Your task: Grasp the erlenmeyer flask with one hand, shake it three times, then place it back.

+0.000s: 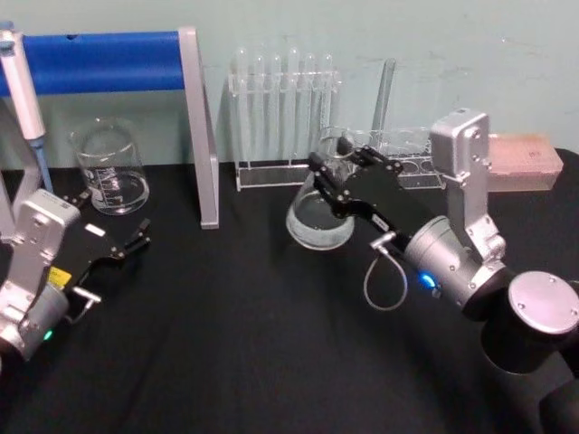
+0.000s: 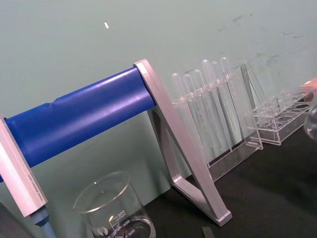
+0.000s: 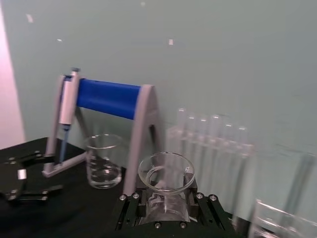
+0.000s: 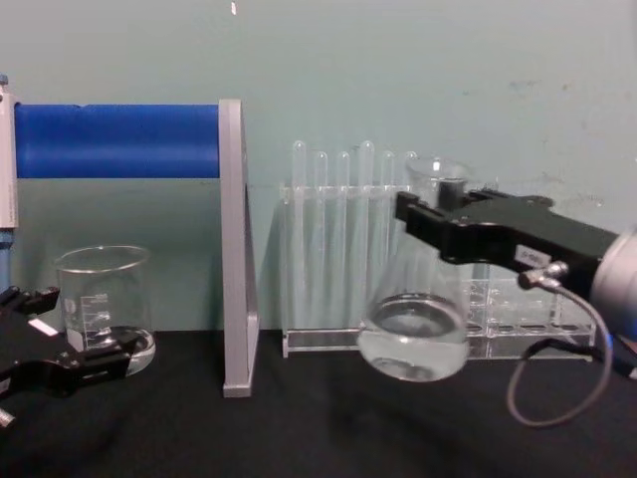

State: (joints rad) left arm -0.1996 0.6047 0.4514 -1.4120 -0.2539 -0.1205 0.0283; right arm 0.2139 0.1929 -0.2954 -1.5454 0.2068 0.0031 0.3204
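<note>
Right gripper (image 1: 339,176) clamped on the erlenmeyer flask (image 1: 318,221) — held tilted, liquid pooled in its base, left gripper (image 1: 127,242) sat near the beaker (image 1: 110,167), fingers apart.

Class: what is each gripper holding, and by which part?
Right gripper: the clear glass conical erlenmeyer flask, jaws clamped on its narrow neck. Left gripper: nothing, jaws open.

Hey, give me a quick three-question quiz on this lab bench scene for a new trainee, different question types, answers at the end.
1. True or false: the erlenmeyer flask stands upright.
2. Where does the right gripper clamp it? A) base B) neck C) nowhere
3. Fill in: the open left gripper sits near the glass ____.
Key: 1 false, it is tilted; 2 B; 3 beaker.
</note>
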